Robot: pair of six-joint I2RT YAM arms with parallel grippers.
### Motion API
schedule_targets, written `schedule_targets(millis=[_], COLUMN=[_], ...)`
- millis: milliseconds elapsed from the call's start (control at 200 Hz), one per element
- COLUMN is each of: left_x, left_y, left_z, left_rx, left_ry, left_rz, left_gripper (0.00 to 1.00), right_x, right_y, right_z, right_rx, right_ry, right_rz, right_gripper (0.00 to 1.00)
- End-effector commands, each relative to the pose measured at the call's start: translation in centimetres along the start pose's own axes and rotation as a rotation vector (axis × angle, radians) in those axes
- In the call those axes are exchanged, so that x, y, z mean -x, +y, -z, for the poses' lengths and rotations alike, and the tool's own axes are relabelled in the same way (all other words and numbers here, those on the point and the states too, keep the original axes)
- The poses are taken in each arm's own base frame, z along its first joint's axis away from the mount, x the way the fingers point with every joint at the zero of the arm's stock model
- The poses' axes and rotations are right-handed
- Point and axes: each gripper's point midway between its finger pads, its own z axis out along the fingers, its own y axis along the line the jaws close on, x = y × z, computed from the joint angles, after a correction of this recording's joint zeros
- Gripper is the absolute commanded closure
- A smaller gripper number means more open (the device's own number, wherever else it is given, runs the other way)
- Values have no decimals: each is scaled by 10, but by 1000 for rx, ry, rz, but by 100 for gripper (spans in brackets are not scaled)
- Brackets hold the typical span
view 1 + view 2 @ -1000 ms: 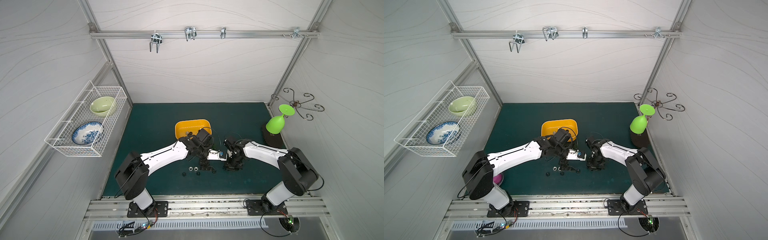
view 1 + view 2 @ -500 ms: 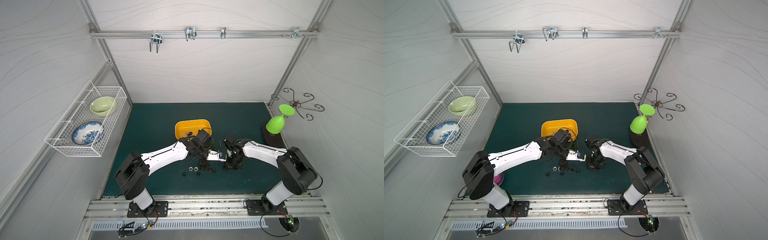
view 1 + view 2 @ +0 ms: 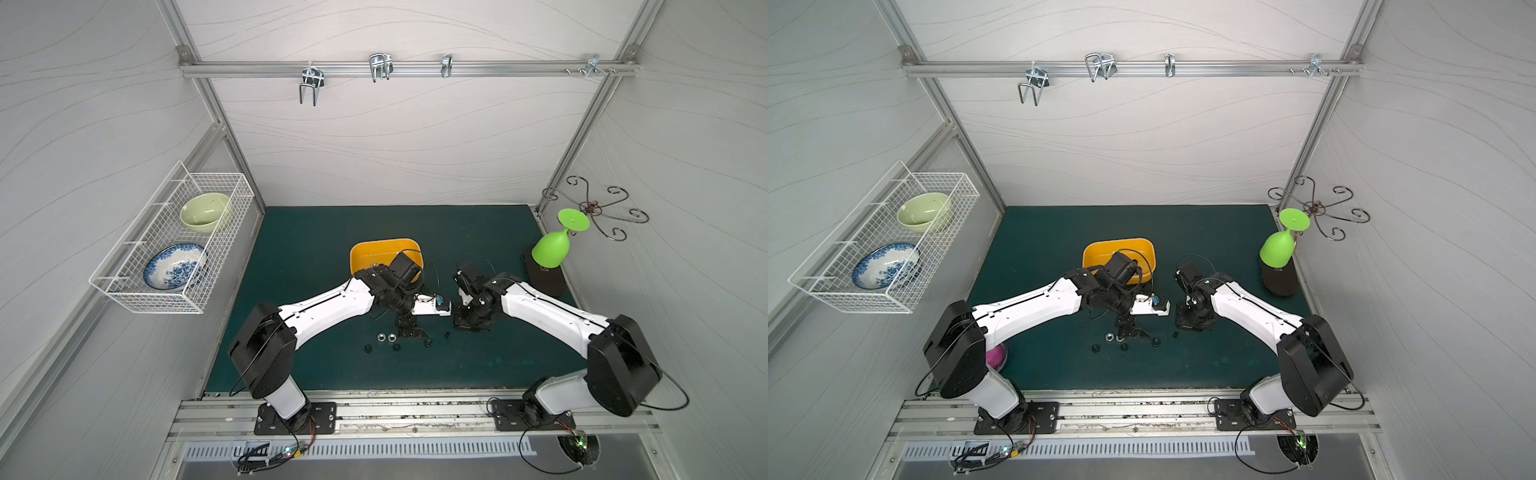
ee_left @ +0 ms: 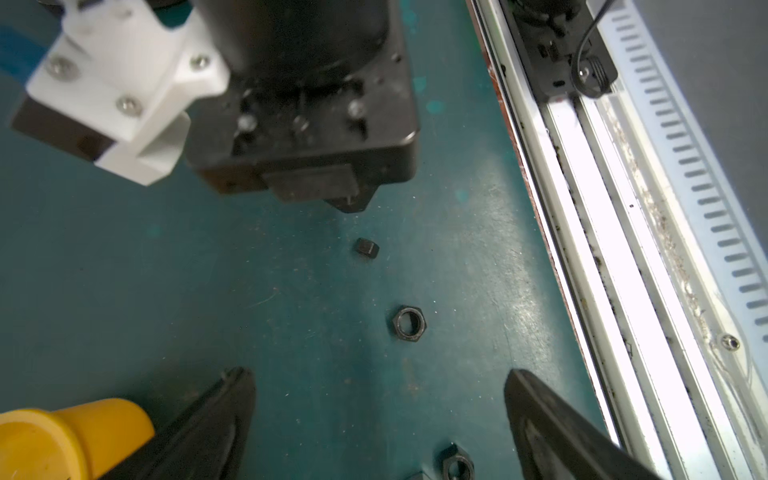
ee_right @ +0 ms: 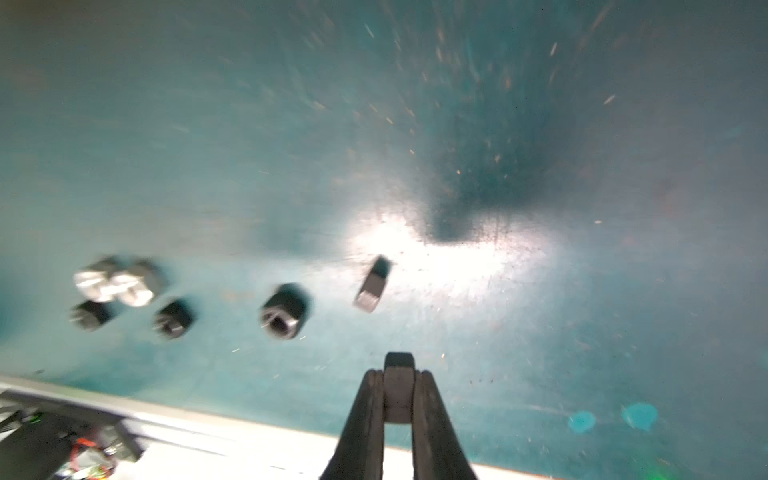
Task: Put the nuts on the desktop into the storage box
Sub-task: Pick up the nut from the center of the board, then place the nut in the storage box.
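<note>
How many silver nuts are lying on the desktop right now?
2. One silver nut and a second silver nut lie side by side on the desktop, just behind the two leftmost black nuts; the arms could hide others.

One storage box (image 3: 365, 254); outside it, two silver nuts (image 5: 112, 282), five black nuts (image 5: 284, 311).

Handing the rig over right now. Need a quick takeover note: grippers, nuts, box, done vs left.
Left gripper: open, empty, over loose nuts.
Right gripper: shut on a black nut.
At least six nuts on the desktop between the arms: two silver, four black.
Storage box: beyond the left gripper; contents unclear.
Left: box the held nut, then the rest.
</note>
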Motion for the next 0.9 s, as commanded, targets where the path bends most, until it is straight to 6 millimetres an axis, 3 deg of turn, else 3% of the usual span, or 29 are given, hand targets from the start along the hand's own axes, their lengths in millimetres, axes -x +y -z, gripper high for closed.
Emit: schedule_targets(millis=[0, 350, 605, 895], left_x=[25, 44, 46, 30], left_y=[11, 43, 74, 107], left_z=[26, 76, 100, 135], left_rx=[3, 96, 225, 349], left_ry=[-95, -184, -208, -266], left_rz=[39, 148, 214, 327], left_gripper=[2, 2, 2, 2], right_x=[1, 44, 82, 112], right_y=[2, 54, 91, 123], right_z=[27, 86, 105, 117], right_rx=[-4, 153, 216, 288], right_ry=[-42, -202, -267, -328], right_rz=[4, 66, 124, 156], right_gripper=[98, 98, 98, 98])
